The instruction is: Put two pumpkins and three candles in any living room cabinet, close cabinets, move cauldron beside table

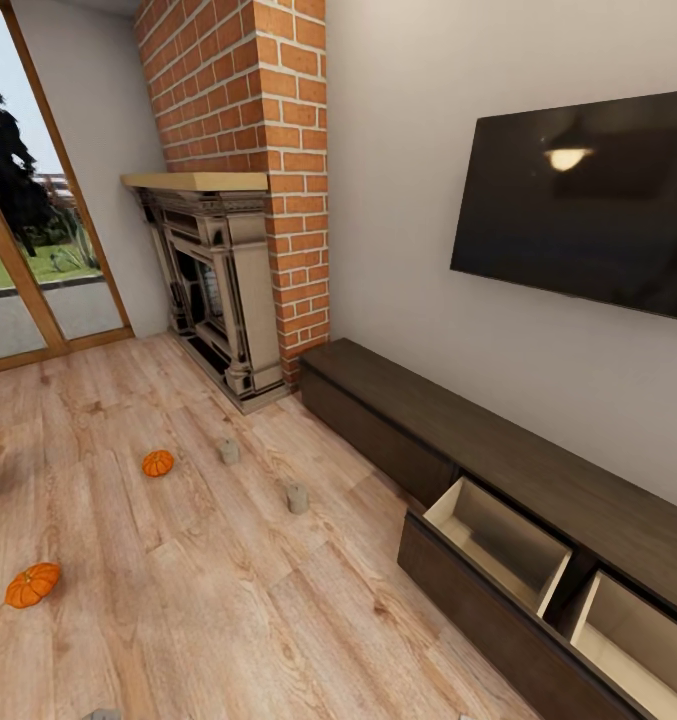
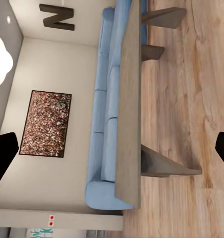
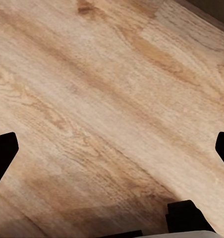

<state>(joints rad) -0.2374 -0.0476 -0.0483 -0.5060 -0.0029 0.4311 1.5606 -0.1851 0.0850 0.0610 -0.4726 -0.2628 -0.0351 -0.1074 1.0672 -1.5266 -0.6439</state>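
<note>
My left gripper [image 2: 112, 153] is spread wide, empty, looking past the grey table [image 2: 129, 109] to the blue sofa [image 2: 106, 99]. My right gripper [image 3: 112, 153] is wide too, over bare plank floor [image 3: 102, 99]. On the floor lie two pumpkins [image 1: 158, 463] [image 1: 32, 584] and two candles [image 1: 229, 451] [image 1: 297, 497], well apart. The cabinet [image 1: 538, 470] below the TV [image 1: 588, 200] has two drawers [image 1: 498, 545] pulled open.

Beside the red-brick chimney [image 1: 248, 110], two bright orange pumpkins [image 1: 158, 463] [image 1: 32, 584] and pale grey candles [image 1: 297, 497] are seen on light wood-grain floor [image 1: 208, 600].
</note>
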